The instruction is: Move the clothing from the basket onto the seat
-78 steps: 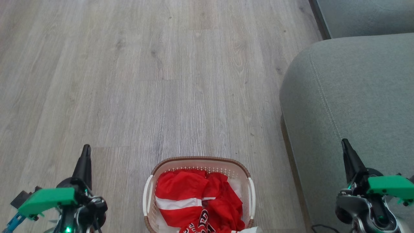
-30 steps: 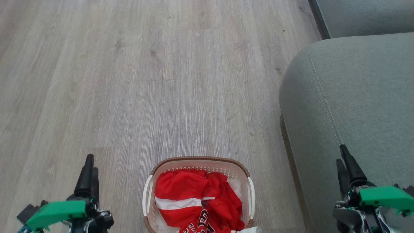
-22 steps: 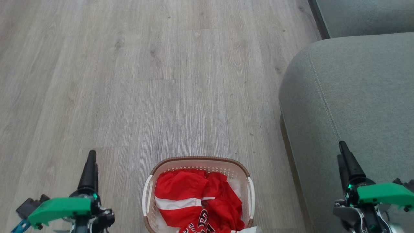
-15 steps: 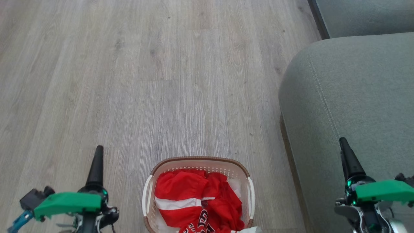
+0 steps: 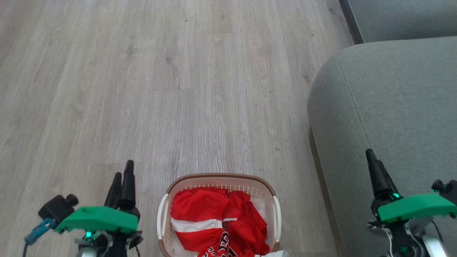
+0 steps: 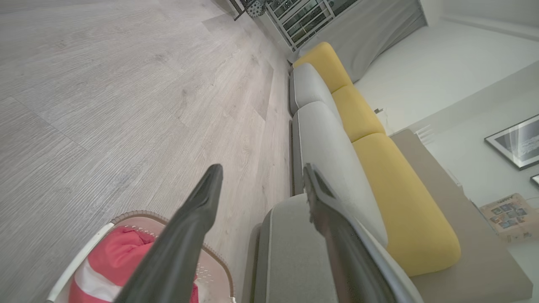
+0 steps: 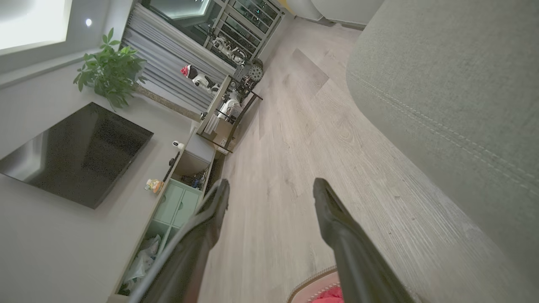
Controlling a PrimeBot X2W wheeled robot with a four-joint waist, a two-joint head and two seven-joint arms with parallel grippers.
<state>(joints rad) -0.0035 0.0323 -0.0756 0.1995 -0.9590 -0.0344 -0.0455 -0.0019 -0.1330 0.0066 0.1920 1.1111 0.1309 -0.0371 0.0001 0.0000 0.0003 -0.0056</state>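
The clothing [image 5: 214, 225] lies heaped inside the basket [image 5: 217, 175], which stands on the wooden floor [image 5: 178, 89] at the bottom middle of the head view.

Left of the basket, the left gripper [image 5: 122, 168] hangs over the floor just beside the basket's left handle [image 5: 162, 214] without touching it. Its two dark fingers point forward and lean slightly toward the basket, rising above a green cover [image 5: 98, 218]. In the left wrist view the jaws stand wide apart with nothing between them.

In the basket, the garments are bright red and crumpled. One carries a broad white stripe [image 5: 196, 224] across its front. Another, nearer the robot, shows black-and-white lettering [image 5: 225, 246], partly cut off by the frame edge. White lining shows around the heap, and a piece of white cloth lies over the brown rim at the near right corner.

Right of the basket, the right gripper [image 5: 370, 154] is held over the seat [image 5: 392, 107], well apart from the basket, fingers pointing forward. The right wrist view shows its jaws wide and empty. The grey-green seat rises right of the basket, its stitched seam running along the rounded edge.
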